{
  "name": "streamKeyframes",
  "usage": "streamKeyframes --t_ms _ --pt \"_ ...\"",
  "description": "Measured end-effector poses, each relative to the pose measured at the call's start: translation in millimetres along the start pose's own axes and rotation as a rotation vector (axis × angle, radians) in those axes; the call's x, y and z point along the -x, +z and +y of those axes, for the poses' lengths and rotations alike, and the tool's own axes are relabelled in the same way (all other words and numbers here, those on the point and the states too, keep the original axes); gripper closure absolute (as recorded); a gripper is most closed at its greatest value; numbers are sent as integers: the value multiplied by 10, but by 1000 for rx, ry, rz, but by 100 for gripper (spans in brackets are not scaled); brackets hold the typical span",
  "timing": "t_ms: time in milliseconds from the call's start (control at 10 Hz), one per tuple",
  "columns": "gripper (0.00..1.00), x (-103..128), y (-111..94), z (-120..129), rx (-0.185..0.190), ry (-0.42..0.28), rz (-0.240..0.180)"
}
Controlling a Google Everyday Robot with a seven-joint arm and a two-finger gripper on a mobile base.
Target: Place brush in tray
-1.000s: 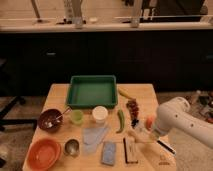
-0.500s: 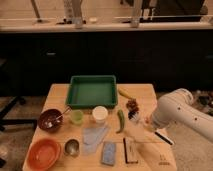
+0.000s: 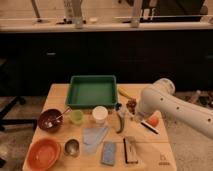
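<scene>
The green tray lies at the back middle of the wooden table with nothing in it. A white, dark-edged part of my hand shows below my arm. My white arm reaches in from the right, and its gripper hangs above the table near the grapes, shut. Whether it touches the brush I cannot tell.
An orange fruit and a green vegetable flank my gripper. A white cup, green cup and brown bowl with spoon stand before the tray. In front lie an orange bowl, metal cup, blue cloth, sponge and dark block.
My arm has swung left and toward the back, from over the table's right side to near the grapes. Nothing on the table has moved.
</scene>
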Motion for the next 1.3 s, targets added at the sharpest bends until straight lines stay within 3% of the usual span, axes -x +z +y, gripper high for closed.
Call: streamKeyframes --t_ms 200,1200,1300 --pt "100 188 -3 -19 0 -14 -7" --pt "100 209 10 -38 2 -21 -16" --pt "100 311 30 -22 3 -34 -24"
